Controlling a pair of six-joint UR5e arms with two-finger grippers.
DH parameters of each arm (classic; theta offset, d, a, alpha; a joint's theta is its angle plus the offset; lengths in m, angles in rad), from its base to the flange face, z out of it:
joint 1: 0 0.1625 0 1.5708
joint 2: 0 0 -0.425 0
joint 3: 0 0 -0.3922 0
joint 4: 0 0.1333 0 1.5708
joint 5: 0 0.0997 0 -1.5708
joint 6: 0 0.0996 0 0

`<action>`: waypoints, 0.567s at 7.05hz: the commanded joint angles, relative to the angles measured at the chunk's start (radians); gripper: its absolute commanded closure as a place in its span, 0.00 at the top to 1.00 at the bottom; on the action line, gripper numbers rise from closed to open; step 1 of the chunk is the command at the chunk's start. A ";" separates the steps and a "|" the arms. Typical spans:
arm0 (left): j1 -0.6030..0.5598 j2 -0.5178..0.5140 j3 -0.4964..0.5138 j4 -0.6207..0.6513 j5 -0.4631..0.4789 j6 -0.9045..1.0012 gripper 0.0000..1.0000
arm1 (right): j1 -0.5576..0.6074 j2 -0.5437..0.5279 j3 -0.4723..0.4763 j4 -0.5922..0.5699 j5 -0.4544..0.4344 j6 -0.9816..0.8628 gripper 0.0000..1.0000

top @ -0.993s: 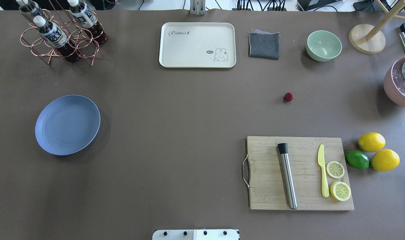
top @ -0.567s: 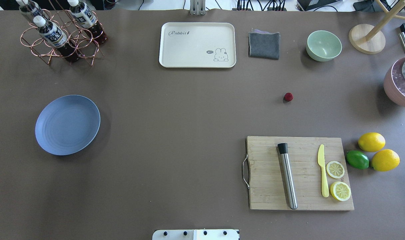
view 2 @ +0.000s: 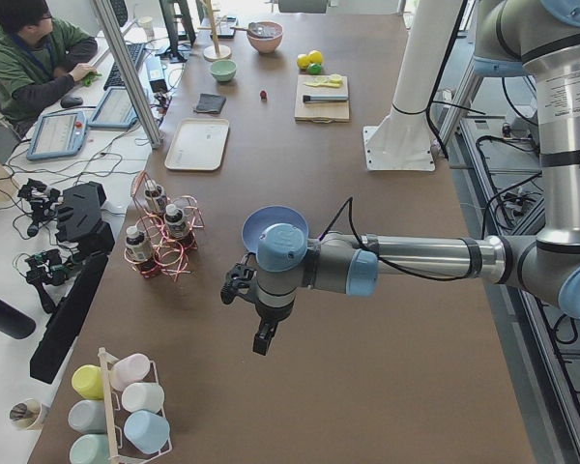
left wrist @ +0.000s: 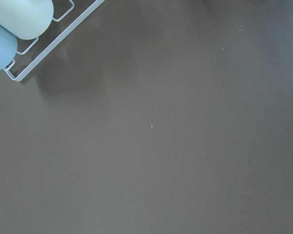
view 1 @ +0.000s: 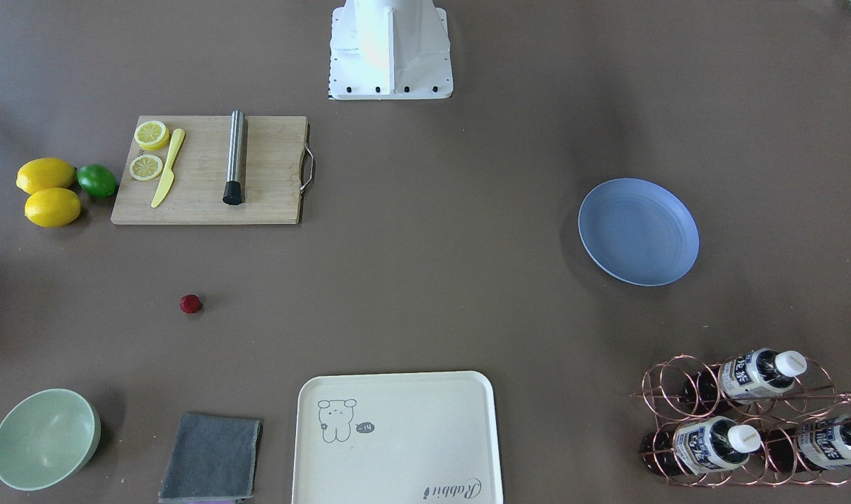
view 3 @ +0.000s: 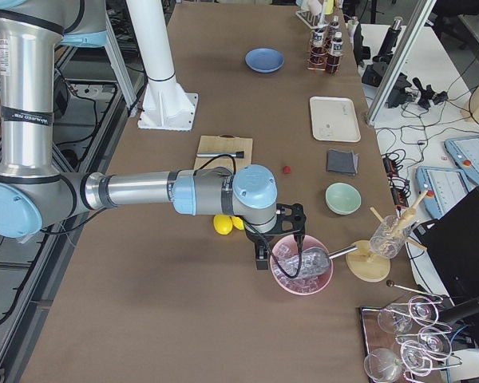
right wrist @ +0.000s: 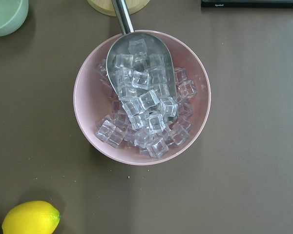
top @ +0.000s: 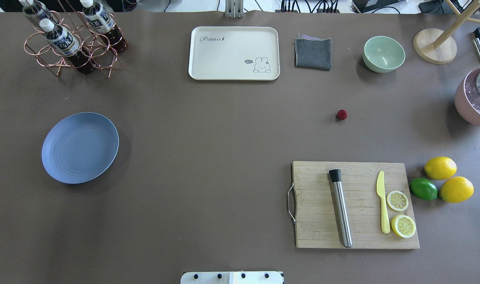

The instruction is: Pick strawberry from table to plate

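Note:
The strawberry (top: 342, 114) (view 1: 191, 304) lies alone on the table (top: 208, 157), right of the middle, between the cutting board and the grey cloth. The light-blue plate (top: 80, 148) (view 1: 638, 232) sits far to the left with nothing on it. Neither arm shows in the overhead or front views. The left gripper (view 2: 261, 338) hangs over the table's left end, beyond the plate. At the right end, the right gripper (view 3: 278, 249) hovers above a pink bowl of ice (right wrist: 141, 97). I cannot tell whether either gripper is open or shut.
A cutting board (top: 354, 205) carries a steel muddler, a yellow knife and lemon halves; two lemons and a lime (top: 423, 189) lie beside it. A cream tray (top: 234, 53), grey cloth (top: 313, 53), green bowl (top: 383, 54) and bottle rack (top: 72, 39) line the far edge.

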 commanded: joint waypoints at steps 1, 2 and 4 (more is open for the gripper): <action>0.001 -0.004 0.007 0.000 0.000 0.002 0.98 | 0.006 -0.004 0.002 -0.002 0.018 0.003 1.00; 0.001 -0.006 0.007 0.000 0.002 0.002 0.98 | 0.006 -0.005 0.003 -0.002 0.024 0.003 1.00; 0.000 -0.004 0.003 0.000 0.000 -0.001 0.98 | 0.012 -0.013 0.000 0.004 0.027 0.001 1.00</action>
